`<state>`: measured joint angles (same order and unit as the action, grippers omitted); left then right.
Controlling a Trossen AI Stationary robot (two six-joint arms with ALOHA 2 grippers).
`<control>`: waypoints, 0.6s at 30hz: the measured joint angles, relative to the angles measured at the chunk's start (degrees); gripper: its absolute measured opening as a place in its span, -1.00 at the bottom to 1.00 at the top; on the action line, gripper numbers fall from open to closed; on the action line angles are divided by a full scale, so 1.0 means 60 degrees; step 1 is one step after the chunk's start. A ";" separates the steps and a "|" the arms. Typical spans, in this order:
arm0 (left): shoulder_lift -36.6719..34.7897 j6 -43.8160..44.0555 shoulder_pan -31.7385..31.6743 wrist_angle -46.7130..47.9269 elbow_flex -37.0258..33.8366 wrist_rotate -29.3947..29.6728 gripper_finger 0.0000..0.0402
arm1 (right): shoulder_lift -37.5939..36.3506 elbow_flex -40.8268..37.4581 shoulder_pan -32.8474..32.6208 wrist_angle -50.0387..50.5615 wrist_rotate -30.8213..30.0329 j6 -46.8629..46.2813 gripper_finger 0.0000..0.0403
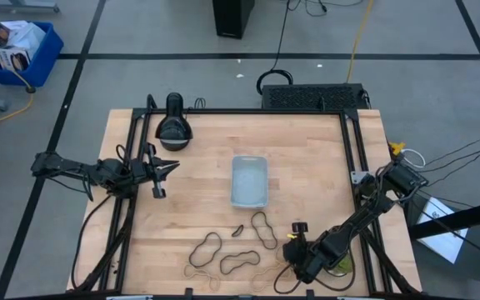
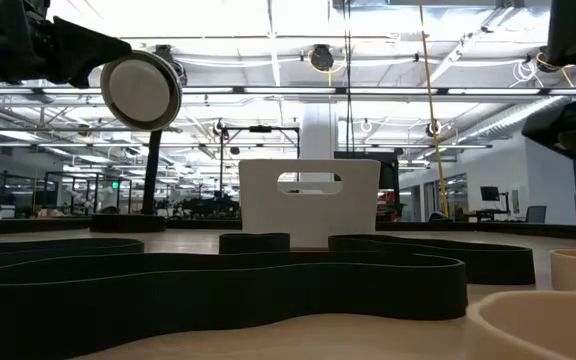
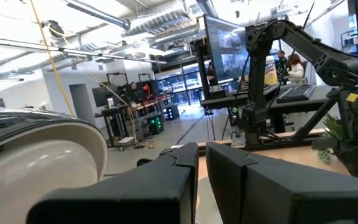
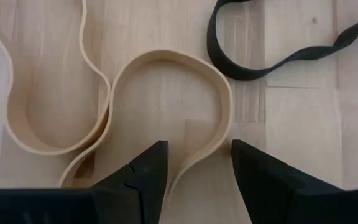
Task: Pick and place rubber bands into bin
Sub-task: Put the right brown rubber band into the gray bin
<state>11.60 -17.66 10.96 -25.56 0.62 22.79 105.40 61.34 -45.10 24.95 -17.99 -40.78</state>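
Observation:
Several rubber bands lie flat on the wooden table near its front edge: black ones point(image 1: 206, 249) point(image 1: 264, 230) point(image 1: 238, 263) and tan ones point(image 4: 166, 59). The pale bin point(image 1: 249, 181) stands mid-table and also shows in the low view point(image 2: 308, 200). My right gripper point(image 4: 197, 152) is open, low over the front edge point(image 1: 293, 250). Its fingers point down and stand on either side of a curved stretch of a tan band point(image 4: 199, 157). My left gripper point(image 3: 202, 168) is shut and empty, held above the table's left side point(image 1: 167, 167).
A black round lamp head on a stand point(image 1: 174, 127) is at the far left of the table, close to my left gripper. A second tan loop point(image 4: 23, 134) and a black band point(image 4: 272, 62) lie close to my right gripper. A dark frame runs along the table's edges point(image 1: 348, 142).

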 joint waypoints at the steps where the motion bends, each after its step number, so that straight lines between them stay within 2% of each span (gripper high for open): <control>1: 0.0000 0.0002 0.0000 0.0000 0.0000 0.0001 -0.80 | 0.0004 0.0000 0.0004 0.0009 0.0041 -0.0054 -0.16; 4: 0.0000 -0.0001 0.0000 0.0000 0.0000 0.0004 -0.80 | 0.0010 0.0004 0.0004 0.0035 0.0126 -0.0103 -0.24; 6: 0.0000 -0.0001 0.0000 0.0000 0.0000 0.0004 -0.80 | 0.0015 0.0004 0.0004 -0.0026 0.0189 -0.0102 -0.36; 11: 0.0000 0.0019 -0.0001 0.0000 0.0000 0.0004 -0.80 | 0.0009 -0.0003 0.0218 -0.0235 0.0345 -0.0353 -0.89; 12: 0.0000 0.0017 0.0000 0.0000 0.0000 0.0004 -0.80 | -0.0014 -0.0012 0.0271 -0.0256 0.0357 -0.0371 -0.94; 18: 0.0000 0.0017 0.0000 0.0000 0.0000 0.0007 -0.80 | -0.0809 -0.0051 0.0501 -0.0264 -0.0380 0.0131 -0.99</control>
<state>11.60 -17.56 10.96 -25.56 0.62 22.83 100.55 61.03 -42.10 23.36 -20.27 -39.99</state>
